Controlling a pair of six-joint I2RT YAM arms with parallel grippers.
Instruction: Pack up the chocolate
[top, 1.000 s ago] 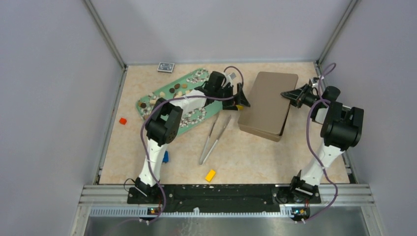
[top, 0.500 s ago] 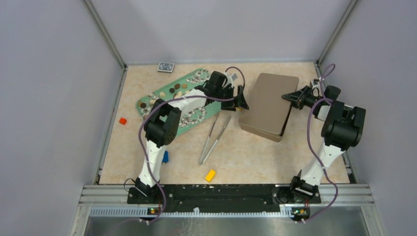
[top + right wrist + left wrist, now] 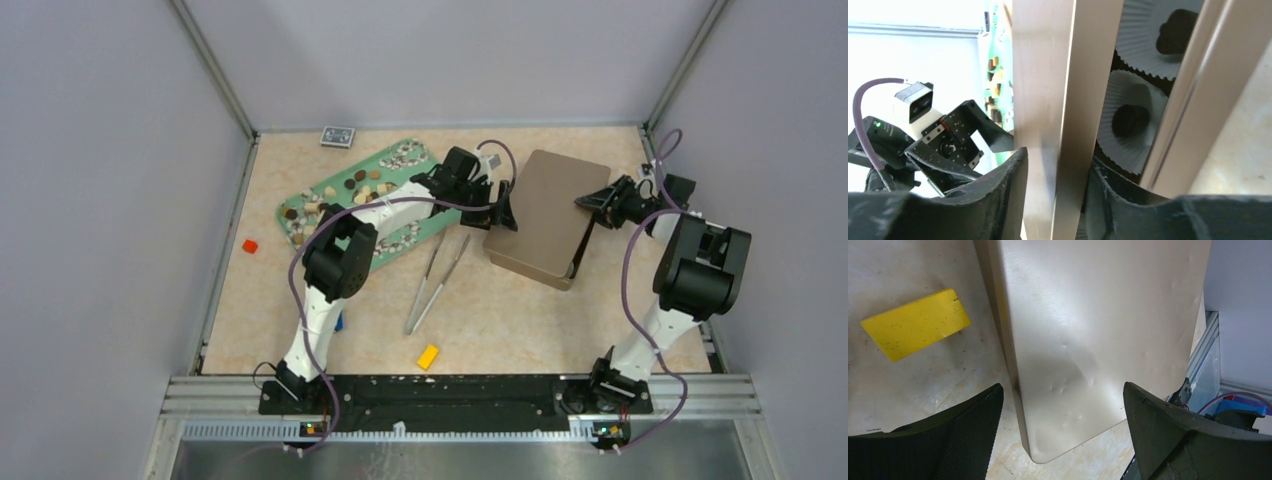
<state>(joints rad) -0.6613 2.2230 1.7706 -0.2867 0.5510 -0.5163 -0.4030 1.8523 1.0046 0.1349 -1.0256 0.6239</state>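
Observation:
Small brown and cream chocolate pieces lie on a green tray at the back left. A tan tin with its lid stands right of centre. My right gripper is opening around the lid's right edge, which is still raised. Through the gap, dark chocolate pieces sit in white paper cups inside the tin. My left gripper is open and empty over the lid's left edge, its fingers on either side of the lid's near corner.
Metal tweezers lie in front of the tray. A yellow block lies beside the tin's left side and another near the front. A red block, a blue toy car and a card box sit at the left.
My left gripper has moved slightly right at the tin's left edge. My right gripper has shifted slightly and the lid's right edge stands a little lower.

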